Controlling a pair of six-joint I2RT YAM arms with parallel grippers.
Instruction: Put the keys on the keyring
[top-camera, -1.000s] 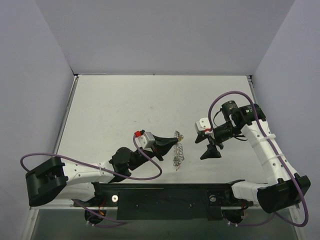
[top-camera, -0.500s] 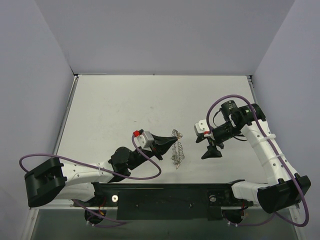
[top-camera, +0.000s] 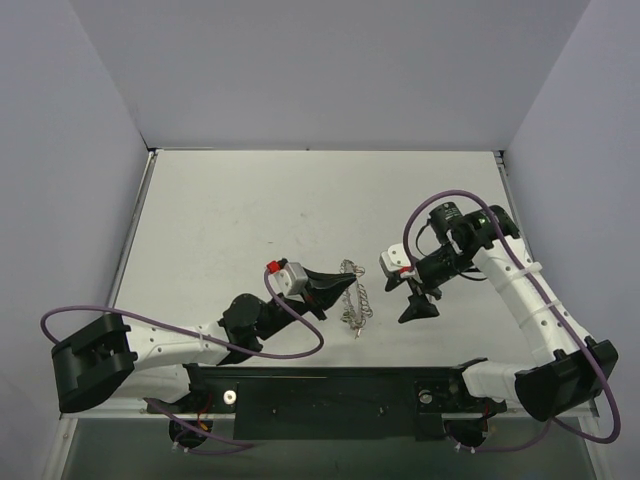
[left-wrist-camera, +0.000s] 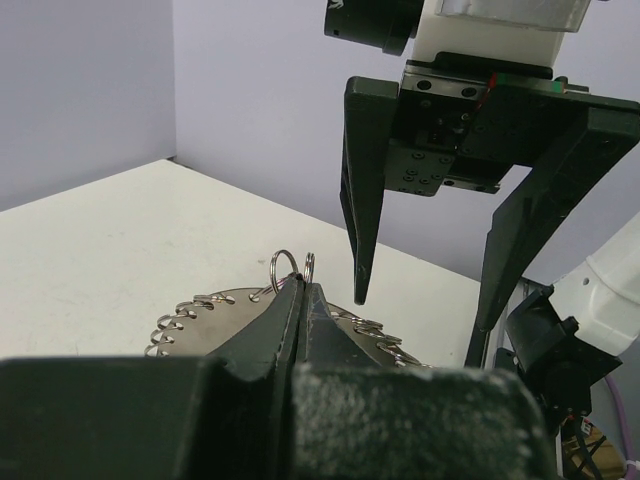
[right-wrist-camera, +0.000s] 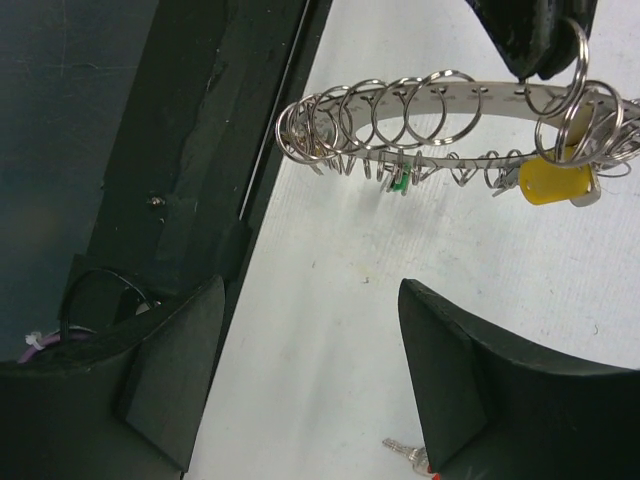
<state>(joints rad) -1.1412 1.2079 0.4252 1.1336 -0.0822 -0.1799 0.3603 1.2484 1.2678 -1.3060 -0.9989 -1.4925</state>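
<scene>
The left gripper (top-camera: 340, 287) is clenched on the keyring (top-camera: 354, 298), pinching one of its small loops at the fingertips; the keyring hangs from there, toward 6 o'clock of the middle of the table (top-camera: 230, 210). The right gripper (top-camera: 420, 306) stands at 3 o'clock of the keyring, near but apart, its jaws spread wide and holding nothing. A yellow key (right-wrist-camera: 555, 183) hangs on the keyring just beside the pinch; a green key (right-wrist-camera: 398, 182) hangs farther along; a red key (right-wrist-camera: 412, 456) lies loose on the table, at 6 o'clock in the right wrist view.
</scene>
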